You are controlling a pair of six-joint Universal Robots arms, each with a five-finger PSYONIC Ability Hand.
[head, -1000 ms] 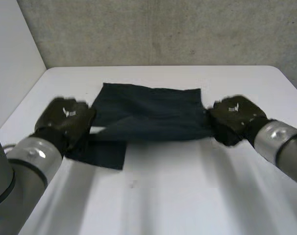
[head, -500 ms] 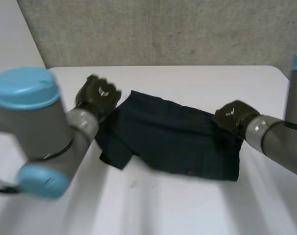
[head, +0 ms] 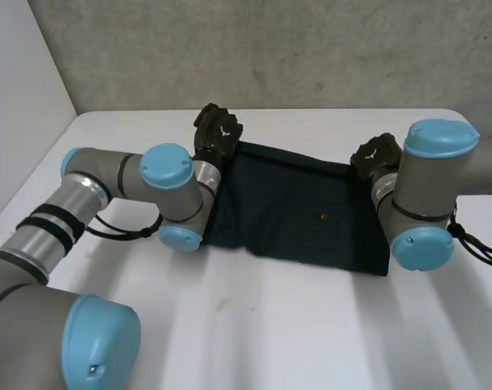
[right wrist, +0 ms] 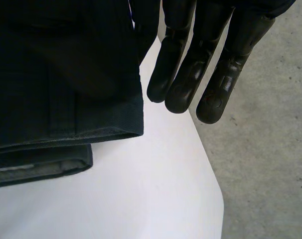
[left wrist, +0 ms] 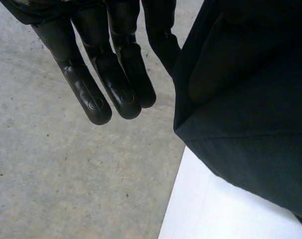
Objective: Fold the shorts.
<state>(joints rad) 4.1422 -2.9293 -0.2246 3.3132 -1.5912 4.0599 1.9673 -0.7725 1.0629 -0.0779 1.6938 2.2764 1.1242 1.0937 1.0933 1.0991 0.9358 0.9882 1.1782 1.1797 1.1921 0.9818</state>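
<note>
The dark navy shorts (head: 295, 211) lie folded on the white table (head: 254, 325), with a small brown dot (head: 323, 217) near their middle. My left hand (head: 217, 130) is at their far left corner. In the left wrist view its straight fingers (left wrist: 121, 89) point past the table's far edge, and the cloth (left wrist: 250, 99) rises to the hand beside the innermost finger. My right hand (head: 374, 154) is at the far right corner. Its fingers (right wrist: 191, 74) are straight and held together, and the hemmed edge of the shorts (right wrist: 56, 74) runs up to the hand.
A grey concrete wall (head: 270, 49) stands behind the table's far edge, close to both hands. A white panel (head: 19, 97) closes the left side. Both arms bend across the table on either side of the shorts.
Both hands carried the shorts away from me toward the far edge. The hanging leg part at the left has gone, and the shorts now lie as one flat folded piece.
</note>
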